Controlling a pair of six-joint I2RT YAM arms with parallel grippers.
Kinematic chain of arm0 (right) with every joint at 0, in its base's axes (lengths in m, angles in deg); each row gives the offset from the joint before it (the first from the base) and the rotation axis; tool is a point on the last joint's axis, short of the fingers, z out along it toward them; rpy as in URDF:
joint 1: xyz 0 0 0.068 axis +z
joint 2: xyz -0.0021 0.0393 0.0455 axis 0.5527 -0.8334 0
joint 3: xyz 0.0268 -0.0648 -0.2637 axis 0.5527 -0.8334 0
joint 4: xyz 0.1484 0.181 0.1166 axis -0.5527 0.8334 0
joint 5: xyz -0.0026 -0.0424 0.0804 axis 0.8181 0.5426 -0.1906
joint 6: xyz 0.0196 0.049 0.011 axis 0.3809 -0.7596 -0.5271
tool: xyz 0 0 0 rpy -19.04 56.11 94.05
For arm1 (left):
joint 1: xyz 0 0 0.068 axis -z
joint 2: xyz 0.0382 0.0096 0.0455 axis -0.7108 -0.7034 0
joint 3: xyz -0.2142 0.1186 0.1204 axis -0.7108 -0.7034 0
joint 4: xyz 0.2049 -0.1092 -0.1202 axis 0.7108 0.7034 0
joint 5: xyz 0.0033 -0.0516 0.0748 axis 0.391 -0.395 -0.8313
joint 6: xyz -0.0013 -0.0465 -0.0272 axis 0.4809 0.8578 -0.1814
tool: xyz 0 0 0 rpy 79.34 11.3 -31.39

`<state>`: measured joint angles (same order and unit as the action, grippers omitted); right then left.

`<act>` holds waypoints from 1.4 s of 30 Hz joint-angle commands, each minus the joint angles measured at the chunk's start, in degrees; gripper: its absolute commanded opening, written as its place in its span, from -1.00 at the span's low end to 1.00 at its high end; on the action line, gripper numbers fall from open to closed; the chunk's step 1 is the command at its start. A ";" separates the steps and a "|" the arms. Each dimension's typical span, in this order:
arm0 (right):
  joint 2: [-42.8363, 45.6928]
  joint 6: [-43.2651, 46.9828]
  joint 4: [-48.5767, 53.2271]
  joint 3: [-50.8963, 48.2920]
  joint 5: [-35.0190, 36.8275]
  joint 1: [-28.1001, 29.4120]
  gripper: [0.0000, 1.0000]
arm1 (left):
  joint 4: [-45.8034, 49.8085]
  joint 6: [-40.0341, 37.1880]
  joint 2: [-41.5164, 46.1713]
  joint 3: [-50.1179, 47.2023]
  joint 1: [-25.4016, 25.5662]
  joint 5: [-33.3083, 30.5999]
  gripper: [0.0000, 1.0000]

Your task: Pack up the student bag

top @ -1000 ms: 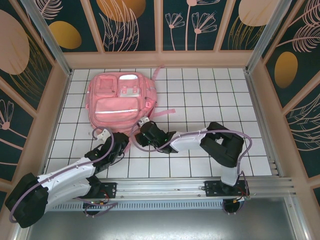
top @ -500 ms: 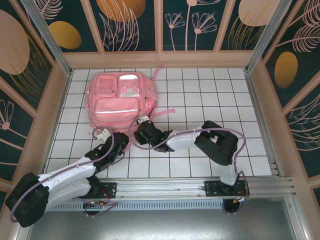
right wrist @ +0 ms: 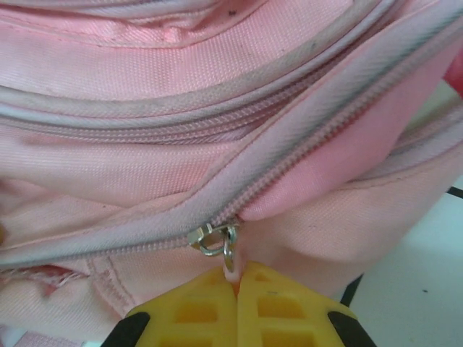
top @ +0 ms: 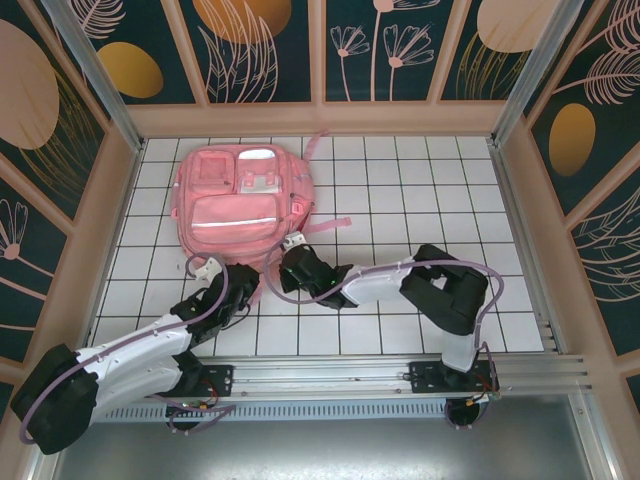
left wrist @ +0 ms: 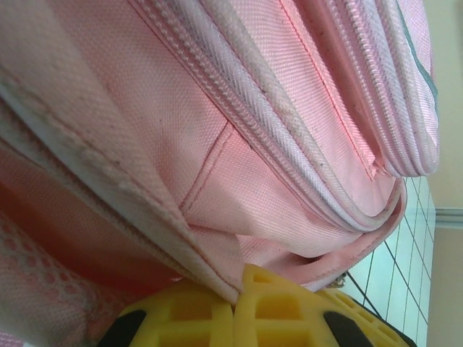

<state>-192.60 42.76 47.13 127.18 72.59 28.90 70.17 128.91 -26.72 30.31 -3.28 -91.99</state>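
Pinching zipper pull [right wrist: 228, 259] close-up, student bag [top: 238, 200] overhead

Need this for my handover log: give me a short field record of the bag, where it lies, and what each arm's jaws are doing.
bag: student bag, lying flat, front pockets up
place: far left of the tiled table
left gripper: jaws shut on a fabric fold at the bag's near edge
right gripper: jaws shut on the zipper pull under the metal slider
zipper state: cannot tell how far open
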 commanded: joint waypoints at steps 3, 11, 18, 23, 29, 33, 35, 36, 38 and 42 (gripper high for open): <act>6.49 2.37 2.90 -1.89 3.63 -1.33 -1.00 | 2.29 -1.18 1.45 0.58 -0.01 -2.44 -1.00; 9.31 5.10 5.42 -2.55 1.41 -1.39 -1.00 | 2.90 -1.36 2.59 0.35 -0.02 -2.66 -1.00; 8.14 5.92 6.41 -0.98 -0.18 -2.04 -1.00 | 3.18 -1.53 3.26 0.42 -0.03 -2.85 -1.00; 6.82 6.96 5.08 -0.87 -1.73 -3.49 -1.00 | 2.42 -1.63 2.28 0.33 -0.09 -2.13 -1.00; 5.75 8.82 -0.32 -3.31 -7.77 -3.40 -0.76 | 2.07 -1.66 1.81 0.42 -0.06 -1.98 -1.00; 6.59 8.00 -3.27 -4.42 -7.34 -2.49 -0.39 | 2.29 -1.78 1.81 0.66 -0.07 -2.25 -1.00; 5.84 7.80 -1.92 -3.03 -5.48 -1.67 -0.37 | 2.29 -1.79 1.64 0.68 -0.01 -2.24 -1.00; 5.01 7.76 -0.50 -1.99 -4.25 -1.18 -0.37 | 2.29 -1.75 1.55 0.77 -0.09 -2.12 -1.00; 3.09 7.36 2.16 0.48 -1.94 -0.42 -0.37 | 2.29 -1.76 1.37 0.77 -0.09 -2.08 -1.00; 0.85 6.14 3.27 2.13 -1.00 0.36 -0.35 | 2.28 -1.69 1.37 0.61 -0.04 -2.06 -1.00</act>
<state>-190.09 50.39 48.73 127.47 69.29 28.73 71.90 128.73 -25.12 30.31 -3.28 -92.07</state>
